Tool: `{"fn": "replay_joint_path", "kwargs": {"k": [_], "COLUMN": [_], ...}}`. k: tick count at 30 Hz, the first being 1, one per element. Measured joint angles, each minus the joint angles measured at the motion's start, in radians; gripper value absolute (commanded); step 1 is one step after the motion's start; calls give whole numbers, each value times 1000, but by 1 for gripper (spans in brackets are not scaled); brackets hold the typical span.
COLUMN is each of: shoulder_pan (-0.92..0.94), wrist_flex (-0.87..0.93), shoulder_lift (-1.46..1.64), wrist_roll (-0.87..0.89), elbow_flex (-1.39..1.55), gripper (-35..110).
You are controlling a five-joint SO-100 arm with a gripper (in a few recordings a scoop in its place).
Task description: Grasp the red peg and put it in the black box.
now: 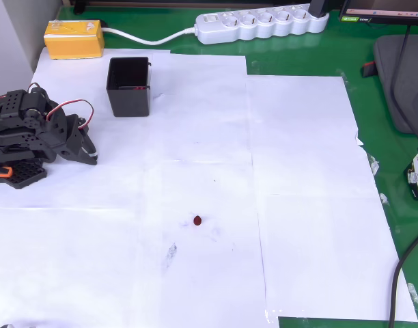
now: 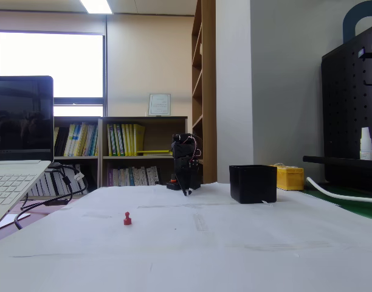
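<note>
In the fixed view, a bright window (image 2: 49, 73) is seen in the back wall, and a ceiling light (image 2: 96, 6) is switched on above it. A low bookshelf (image 2: 120, 151) filled with books is placed under a framed paper (image 2: 159, 104), beside a tall wooden shelf (image 2: 204, 85). A black pegboard (image 2: 351, 103) is mounted at the right.

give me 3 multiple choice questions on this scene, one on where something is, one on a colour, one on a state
1. Where is the red peg?
A. in the black box
B. on the white paper
C. in the hand

2. What colour is the block behind the black box?
A. yellow
B. blue
C. white

3. The hand is
A. gripping the peg
B. inside the box
C. far from the peg

Answers:
1 B, it lies alone on the white paper.
2 A, it is plainly yellow.
3 C, it sits near the box.
</note>
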Motion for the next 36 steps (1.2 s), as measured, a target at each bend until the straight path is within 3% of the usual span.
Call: {"fn": "replay_joint_path", "kwargs": {"k": [23,31,36], "shoulder_pan": [-23,6,-5], "wrist_flex": [-21,-574,-936], "shoulder_lift": [0,225,482], "wrist_roll": [-28,-212,-170], "elbow_flex": [0,0,0], "gripper": [0,0,0]}}
